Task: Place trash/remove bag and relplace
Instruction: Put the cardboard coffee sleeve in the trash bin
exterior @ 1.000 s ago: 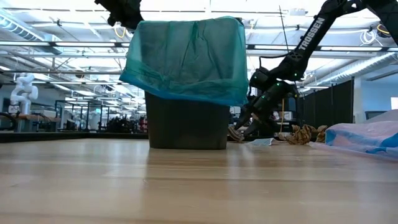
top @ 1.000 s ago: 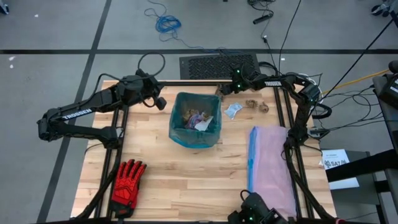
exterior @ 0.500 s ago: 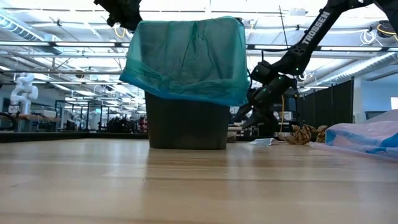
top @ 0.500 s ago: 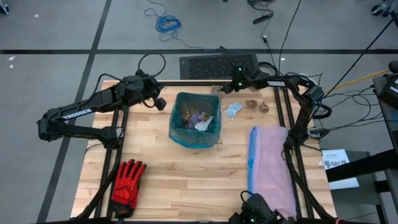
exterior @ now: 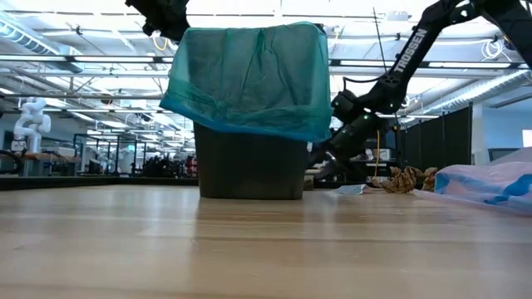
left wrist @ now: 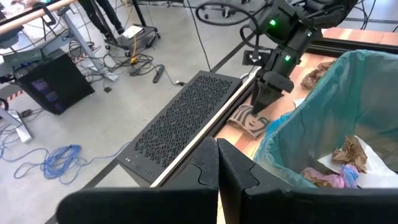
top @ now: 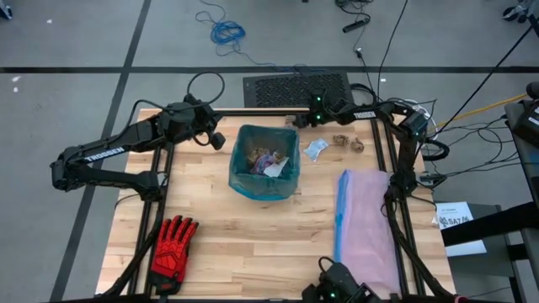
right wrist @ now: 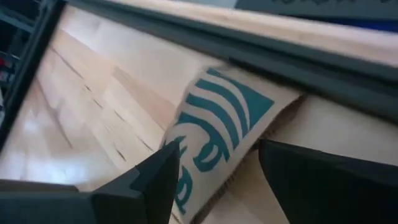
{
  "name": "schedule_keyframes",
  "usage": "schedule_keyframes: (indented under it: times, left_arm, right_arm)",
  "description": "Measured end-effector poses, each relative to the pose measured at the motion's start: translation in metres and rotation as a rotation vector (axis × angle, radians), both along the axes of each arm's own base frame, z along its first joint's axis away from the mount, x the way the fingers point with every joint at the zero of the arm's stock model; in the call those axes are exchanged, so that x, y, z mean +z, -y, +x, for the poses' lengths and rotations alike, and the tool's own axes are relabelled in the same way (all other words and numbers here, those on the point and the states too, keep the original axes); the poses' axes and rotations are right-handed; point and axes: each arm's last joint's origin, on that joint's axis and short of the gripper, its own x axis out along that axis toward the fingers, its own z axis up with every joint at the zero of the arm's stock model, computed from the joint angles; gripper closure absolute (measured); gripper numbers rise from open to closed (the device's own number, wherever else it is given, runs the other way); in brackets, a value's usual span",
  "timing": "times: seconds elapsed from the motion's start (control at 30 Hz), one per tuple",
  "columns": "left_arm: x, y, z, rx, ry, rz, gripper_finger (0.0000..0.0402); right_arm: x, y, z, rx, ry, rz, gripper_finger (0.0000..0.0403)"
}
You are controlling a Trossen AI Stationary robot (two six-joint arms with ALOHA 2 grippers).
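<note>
On the near edge of the wooden tabletop (top: 253, 227), a red-and-black glove (top: 172, 244) lies at the left corner, with a pale lilac bag (top: 368, 223) with a blue rim stretched flat along the right side. At the centre stands a dark bin (exterior: 249, 170) lined with the teal-green bag (top: 264, 187), its plastic folded down over the rim; crumpled trash (top: 266, 160), brown paper and a pink piece among it, sits inside. Just beyond the bin on the right, a pale blue scrap (top: 316, 149) and tan paper lumps (top: 347, 140) lie loose on the wood. At the far edge, the right hand (top: 296, 122) is low behind the bin's far right corner, its fingers (right wrist: 149, 177) spread on either side of a tan paper piece (right wrist: 217, 134) printed with green stripes, lying flat by the tabletop's dark rail; whether they touch it cannot be told. The left hand (left wrist: 217, 171), fingers pressed together and empty, hangs off the bin's far left corner, above the tabletop's far edge.
</note>
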Motion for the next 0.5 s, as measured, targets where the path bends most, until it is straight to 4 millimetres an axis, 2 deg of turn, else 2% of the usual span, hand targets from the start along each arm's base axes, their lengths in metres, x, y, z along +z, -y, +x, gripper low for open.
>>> schedule_keyframes:
  times: [0.17, 0.27, 0.4, 0.5]
  left_arm:
    - [-0.001, 0.0, 0.0, 0.0, -0.006, -0.002, 0.0402]
    - [-0.001, 0.0, 0.0, 0.0, -0.006, -0.002, 0.0402]
    - [-0.001, 0.0, 0.0, 0.0, -0.006, -0.002, 0.0402]
    - [-0.001, 0.0, 0.0, 0.0, -0.006, -0.002, 0.0402]
  right_arm:
    - [0.004, 0.004, 0.003, -0.016, 0.048, -0.046, 0.0226]
    - [0.005, 0.004, 0.005, -0.032, 0.028, -0.101, 0.0276]
    - [0.003, 0.001, 0.009, -0.001, -0.008, -0.171, 0.0377]
    - [0.004, -0.002, 0.014, 0.046, -0.015, -0.223, 0.0394]
